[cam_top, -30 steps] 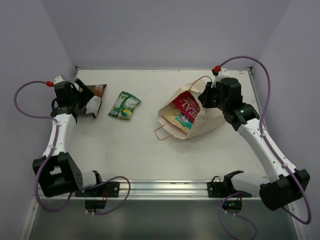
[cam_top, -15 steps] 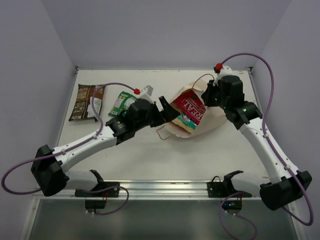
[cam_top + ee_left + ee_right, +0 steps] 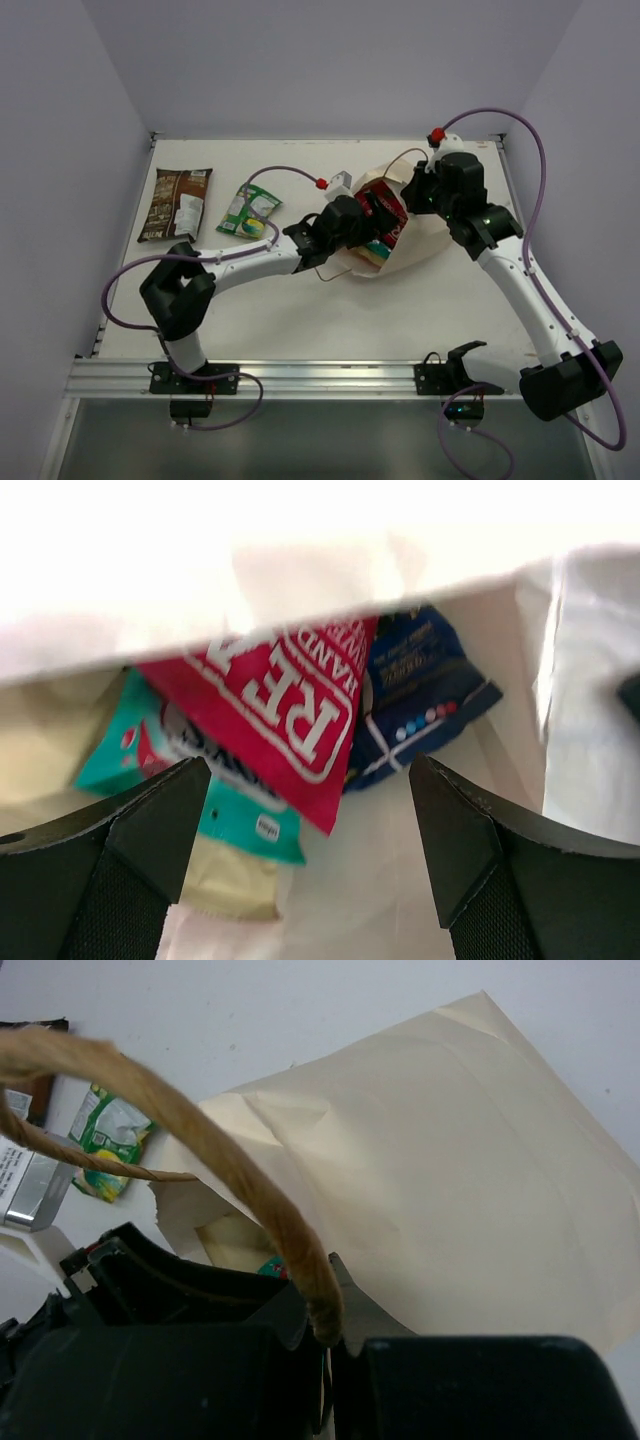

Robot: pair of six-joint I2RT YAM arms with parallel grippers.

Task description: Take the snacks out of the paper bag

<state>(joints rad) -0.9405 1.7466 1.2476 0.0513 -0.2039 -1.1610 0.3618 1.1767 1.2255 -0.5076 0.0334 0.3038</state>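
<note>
The beige paper bag (image 3: 425,235) lies on its side at the table's right, mouth facing left. My left gripper (image 3: 372,212) is open at the bag's mouth. Its wrist view shows the magenta "REAL" packet (image 3: 290,705), the blue packet (image 3: 415,705), the teal packet (image 3: 240,815) and the cream packet (image 3: 225,875) inside, between the open fingers (image 3: 130,840). My right gripper (image 3: 420,190) is shut on the bag's brown cord handle (image 3: 250,1210), holding the upper edge up. The dark brown packet (image 3: 175,203) and small green packet (image 3: 248,210) lie on the table at left.
The bag's second cord handle (image 3: 325,268) lies loose on the table in front of the mouth. Lavender-grey walls close the table at back and sides. The left arm stretches across the table's middle (image 3: 250,262).
My left arm swung from the far left, leaving the dark brown packet on the table, across to the bag, and now has its open gripper in the mouth. The right gripper stayed on the handle.
</note>
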